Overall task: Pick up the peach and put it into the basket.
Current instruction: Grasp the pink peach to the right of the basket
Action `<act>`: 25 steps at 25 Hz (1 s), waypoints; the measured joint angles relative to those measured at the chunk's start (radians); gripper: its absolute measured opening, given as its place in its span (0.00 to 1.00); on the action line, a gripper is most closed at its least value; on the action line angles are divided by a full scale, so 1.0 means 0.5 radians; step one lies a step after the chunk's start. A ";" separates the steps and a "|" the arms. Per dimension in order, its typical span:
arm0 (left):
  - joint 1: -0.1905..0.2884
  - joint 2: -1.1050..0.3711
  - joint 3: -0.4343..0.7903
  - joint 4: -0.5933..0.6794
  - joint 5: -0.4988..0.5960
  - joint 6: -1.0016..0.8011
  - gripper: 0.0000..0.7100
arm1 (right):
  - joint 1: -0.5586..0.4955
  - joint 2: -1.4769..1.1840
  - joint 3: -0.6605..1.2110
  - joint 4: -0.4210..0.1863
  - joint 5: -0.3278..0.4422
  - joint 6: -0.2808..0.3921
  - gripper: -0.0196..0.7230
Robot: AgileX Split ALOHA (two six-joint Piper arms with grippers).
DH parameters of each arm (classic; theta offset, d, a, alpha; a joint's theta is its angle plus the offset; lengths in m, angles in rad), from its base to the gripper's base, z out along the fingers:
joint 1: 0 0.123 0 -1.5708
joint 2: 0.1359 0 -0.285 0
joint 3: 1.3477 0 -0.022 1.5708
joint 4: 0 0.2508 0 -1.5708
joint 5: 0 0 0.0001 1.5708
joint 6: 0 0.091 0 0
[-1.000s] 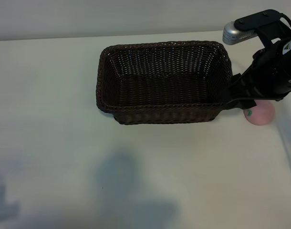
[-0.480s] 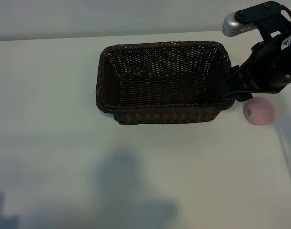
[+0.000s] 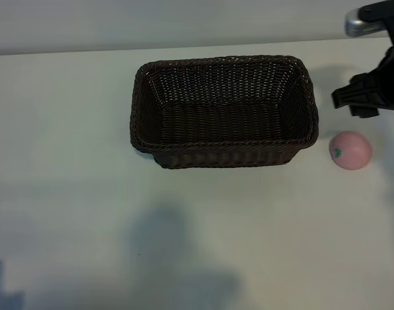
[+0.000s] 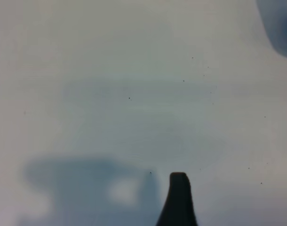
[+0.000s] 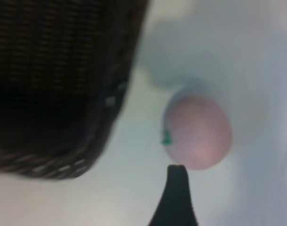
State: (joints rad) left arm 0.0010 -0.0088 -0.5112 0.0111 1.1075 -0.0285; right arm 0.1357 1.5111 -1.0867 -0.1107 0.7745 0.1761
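Table [image 3: 68,129]: peach [image 3: 350,150] below right gripper [image 3: 355,103]

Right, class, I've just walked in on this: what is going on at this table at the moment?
A two-armed robot is working on getting a peach into a basket. The peach lies on the white table just beside the basket's right end, not touching it, and the basket holds nothing. The right gripper hangs open above the table behind the peach and grips nothing. The left gripper is not in the outside view; its own camera shows one finger over bare table.
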 joint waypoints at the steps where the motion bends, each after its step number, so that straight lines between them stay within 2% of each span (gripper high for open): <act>1: 0.000 0.000 0.000 0.000 0.000 0.000 0.84 | -0.036 0.037 0.000 0.008 -0.006 0.005 0.81; 6: 0.000 0.000 0.000 0.002 0.000 0.000 0.84 | -0.159 0.227 -0.002 0.096 -0.060 -0.038 0.81; 15: 0.000 0.000 0.000 0.007 0.002 -0.006 0.84 | -0.161 0.550 -0.002 0.310 -0.166 -0.239 0.81; 20: 0.000 0.000 0.000 0.008 0.004 -0.006 0.84 | -0.161 0.689 -0.002 0.350 -0.228 -0.275 0.80; 23: 0.000 0.000 0.000 0.008 0.004 -0.006 0.84 | -0.161 0.722 -0.002 0.354 -0.259 -0.278 0.71; 25: 0.000 0.000 0.000 0.008 0.004 -0.006 0.84 | -0.161 0.729 -0.002 0.354 -0.263 -0.278 0.53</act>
State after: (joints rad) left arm 0.0010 -0.0088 -0.5112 0.0154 1.1094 -0.0313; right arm 0.0550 1.8756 -1.0875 0.0665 0.6430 0.0373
